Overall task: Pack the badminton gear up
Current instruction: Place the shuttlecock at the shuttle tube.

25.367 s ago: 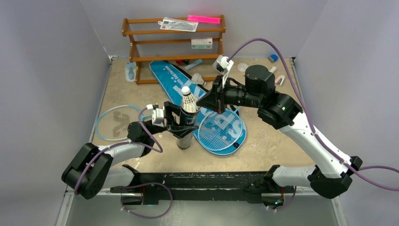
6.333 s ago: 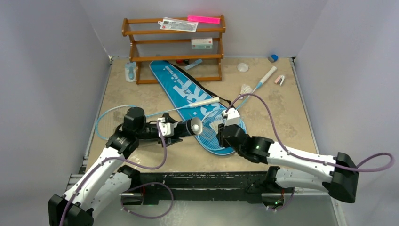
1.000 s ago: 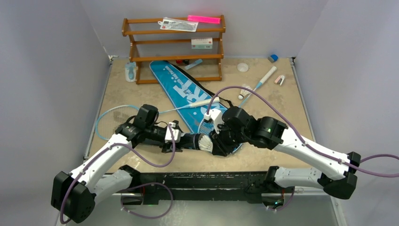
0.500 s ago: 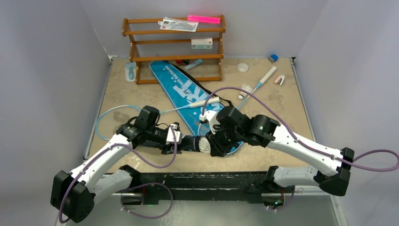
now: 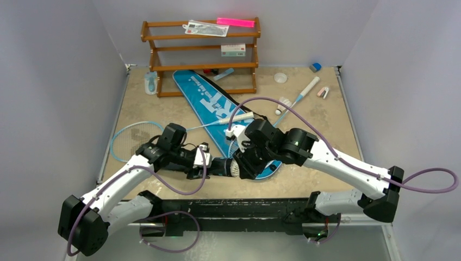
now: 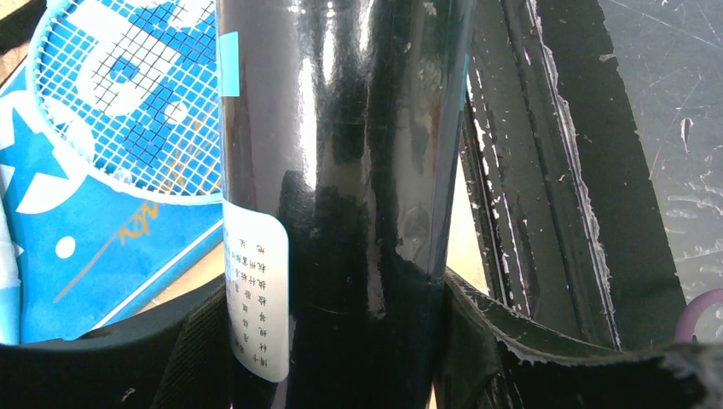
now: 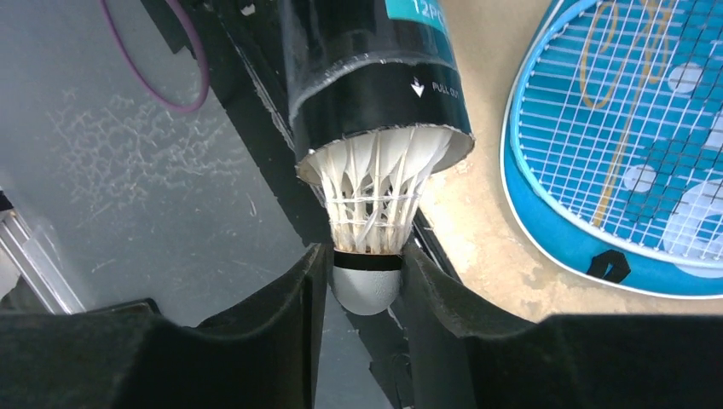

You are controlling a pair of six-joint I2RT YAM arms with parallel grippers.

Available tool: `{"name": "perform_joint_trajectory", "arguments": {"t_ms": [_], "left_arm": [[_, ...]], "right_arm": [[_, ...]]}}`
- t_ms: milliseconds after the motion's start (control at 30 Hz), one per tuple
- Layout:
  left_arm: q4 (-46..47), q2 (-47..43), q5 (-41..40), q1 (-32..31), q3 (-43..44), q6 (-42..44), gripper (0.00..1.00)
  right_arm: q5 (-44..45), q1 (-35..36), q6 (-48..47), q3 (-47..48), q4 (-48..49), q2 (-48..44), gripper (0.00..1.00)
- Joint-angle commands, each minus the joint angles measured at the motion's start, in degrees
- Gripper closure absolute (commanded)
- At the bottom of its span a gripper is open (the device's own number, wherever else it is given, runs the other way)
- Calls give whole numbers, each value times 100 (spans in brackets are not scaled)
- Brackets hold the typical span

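- Insertion of the shuttlecock into the black tube is the step I am working. My right gripper is pinching the cork base, and the wide end of the feather skirt is sitting just inside the tube mouth.
- My left gripper is clamping the tube around its body. It is holding the tube roughly level over the table's near edge, mouth pointing toward 3 o'clock in the top view.
- I am judging that a clean finish calls for pushing straight along the tube's axis, so the feathers are sliding in evenly and not folding against the rim.
- I am also thinking the right fingers should be letting go only once the skirt is seated, since a loose shuttlecock could be slipping back out of a level tube.
- Only the right wrist camera is showing me the feather tips against the rim and the cork between the fingers. From above, the arm is covering the cork.
- The left wrist camera is showing the tube's glossy wall and label, with a racket head lying on the blue bag at 10 o'clock.
- Only the top view is showing what is waiting: another shuttlecock at 1 o'clock and the second racket at 9 o'clock.
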Motion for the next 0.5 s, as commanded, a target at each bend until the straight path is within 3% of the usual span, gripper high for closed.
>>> {"name": "perform_joint_trajectory", "arguments": {"t_ms": [0,100,300,467], "left_arm": [[-56,32,171,-45,-25,-81,72],[-56,11,205,-45,-23,-88,72],[-41,-35,357,-50,3,-111,72],[39,-86,377,-44,-14,-216,72]], "right_arm": [[-30,-2,-95,440,-42,-132,57],[26,-3,-73,512,-7,-142,55],[41,-1,-13,520,43,-95,59],[323,-4,65,454,119,-401,51]]}}
